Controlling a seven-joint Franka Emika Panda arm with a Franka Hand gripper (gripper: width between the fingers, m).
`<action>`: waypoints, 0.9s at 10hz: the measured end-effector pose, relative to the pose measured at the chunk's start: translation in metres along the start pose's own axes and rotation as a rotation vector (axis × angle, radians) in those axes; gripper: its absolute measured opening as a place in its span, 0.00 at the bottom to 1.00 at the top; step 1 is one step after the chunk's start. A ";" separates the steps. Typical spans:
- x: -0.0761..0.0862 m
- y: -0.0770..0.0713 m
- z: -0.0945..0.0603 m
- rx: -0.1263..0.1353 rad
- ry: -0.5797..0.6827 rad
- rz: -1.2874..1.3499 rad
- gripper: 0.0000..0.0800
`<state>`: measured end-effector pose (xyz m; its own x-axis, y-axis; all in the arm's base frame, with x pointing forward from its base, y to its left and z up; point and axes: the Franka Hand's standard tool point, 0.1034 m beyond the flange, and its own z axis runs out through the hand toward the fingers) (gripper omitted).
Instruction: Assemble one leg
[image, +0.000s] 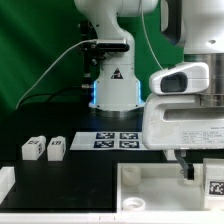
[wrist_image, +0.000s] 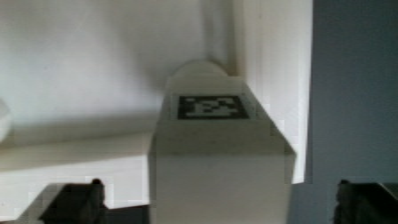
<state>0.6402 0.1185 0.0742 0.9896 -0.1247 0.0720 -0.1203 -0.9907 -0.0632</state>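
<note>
A leg (wrist_image: 217, 150), a white post with a black-and-white tag on its face, fills the middle of the wrist view, against the inner corner of the white panel (wrist_image: 89, 90). My gripper (wrist_image: 217, 205) is open: its dark fingertips (wrist_image: 71, 205) stand one on each side of the leg, with a gap on both sides. In the exterior view the gripper (image: 192, 172) hangs low over the panel (image: 150, 195) at the exterior view's right, with the tagged leg (image: 215, 184) beside it. Two more legs (image: 33, 148) (image: 56, 148) lie on the black table at the exterior view's left.
The marker board (image: 118, 138) lies in front of the robot's base (image: 113, 90). A green curtain hangs behind. A white part (image: 5, 183) pokes in at the exterior view's lower left edge.
</note>
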 end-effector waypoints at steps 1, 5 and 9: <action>0.000 0.000 0.000 0.000 0.000 0.040 0.70; 0.000 0.004 0.001 -0.003 -0.001 0.416 0.37; -0.004 0.009 0.000 -0.004 -0.015 1.079 0.37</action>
<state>0.6356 0.1101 0.0729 0.3619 -0.9317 -0.0319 -0.9299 -0.3583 -0.0829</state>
